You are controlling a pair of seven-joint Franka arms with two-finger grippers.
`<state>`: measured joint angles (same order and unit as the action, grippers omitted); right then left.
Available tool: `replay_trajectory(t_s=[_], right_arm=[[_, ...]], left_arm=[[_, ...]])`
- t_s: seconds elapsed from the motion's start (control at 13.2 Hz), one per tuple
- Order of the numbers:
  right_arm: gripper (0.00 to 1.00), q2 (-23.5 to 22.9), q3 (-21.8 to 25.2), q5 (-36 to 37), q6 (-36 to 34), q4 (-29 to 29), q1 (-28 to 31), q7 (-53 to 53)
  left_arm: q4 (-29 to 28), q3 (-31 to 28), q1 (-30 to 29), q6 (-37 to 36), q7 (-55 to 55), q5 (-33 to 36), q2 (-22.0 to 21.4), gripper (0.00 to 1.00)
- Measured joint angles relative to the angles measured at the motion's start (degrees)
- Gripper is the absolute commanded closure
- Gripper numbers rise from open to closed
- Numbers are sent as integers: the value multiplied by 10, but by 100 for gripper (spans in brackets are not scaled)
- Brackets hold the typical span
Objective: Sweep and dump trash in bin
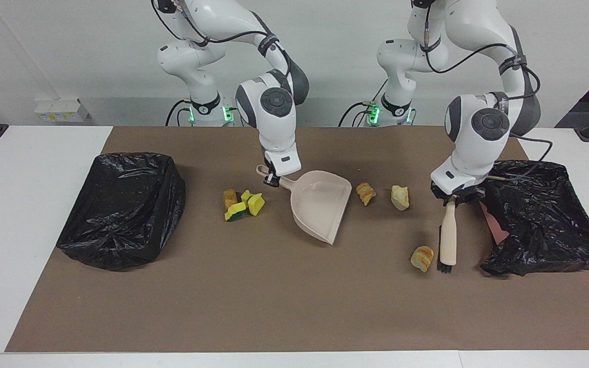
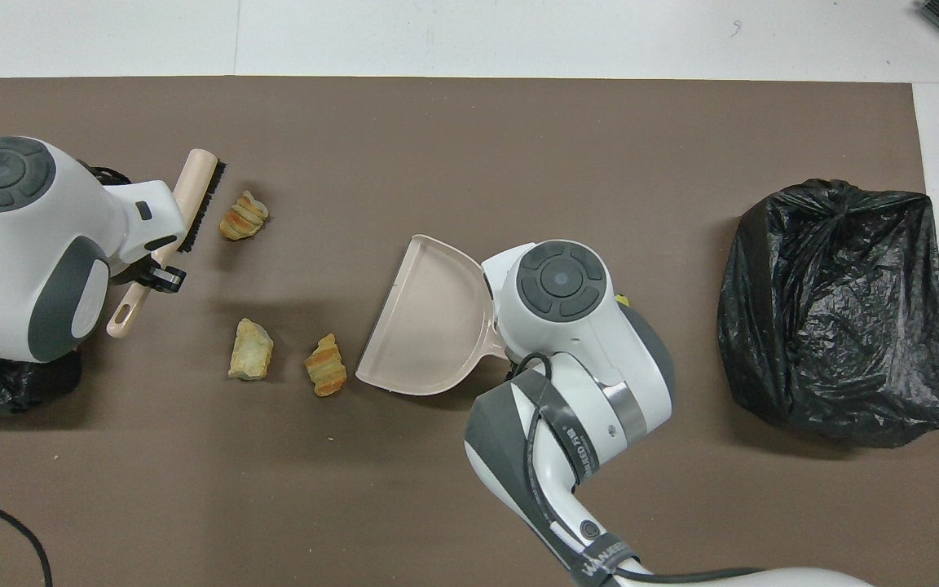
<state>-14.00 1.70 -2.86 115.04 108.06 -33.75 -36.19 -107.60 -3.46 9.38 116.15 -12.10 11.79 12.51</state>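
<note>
My right gripper point(image 1: 272, 179) is shut on the handle of the beige dustpan point(image 1: 320, 204) point(image 2: 429, 318), whose open lip faces two bread-like trash chunks point(image 1: 365, 193) point(image 1: 400, 197). My left gripper point(image 1: 453, 198) is shut on the beige brush point(image 1: 448, 235) point(image 2: 192, 191). The brush hangs bristles-down beside a third chunk point(image 1: 422, 258) point(image 2: 244, 216), on that chunk's side toward the left arm's end. Yellow-and-green sponge pieces point(image 1: 246, 205) and a brown lump point(image 1: 230, 197) lie beside the dustpan handle, toward the right arm's end. The overhead view hides my right gripper's fingertips under the arm.
A bin lined with a black bag point(image 1: 120, 204) point(image 2: 840, 310) stands at the right arm's end of the brown mat point(image 1: 274, 296). A second black-lined bin point(image 1: 545, 214) stands at the left arm's end, close beside the brush.
</note>
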Motion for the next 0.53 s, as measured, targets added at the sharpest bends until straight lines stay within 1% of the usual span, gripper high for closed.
replay_trajectory(t_s=[0.15,0.3,0.53], right_arm=[[100,0,0,0,10,19,-4,-19],[100,0,0,0,11,22,-7,-23],[100,0,0,0,12,24,-12,-23]], left_arm=[[16,0,-14,20,-28,4,29,100],[32,1,-27,32,-60,4,51,100],[34,5,-30,29,-73,4,64,100]])
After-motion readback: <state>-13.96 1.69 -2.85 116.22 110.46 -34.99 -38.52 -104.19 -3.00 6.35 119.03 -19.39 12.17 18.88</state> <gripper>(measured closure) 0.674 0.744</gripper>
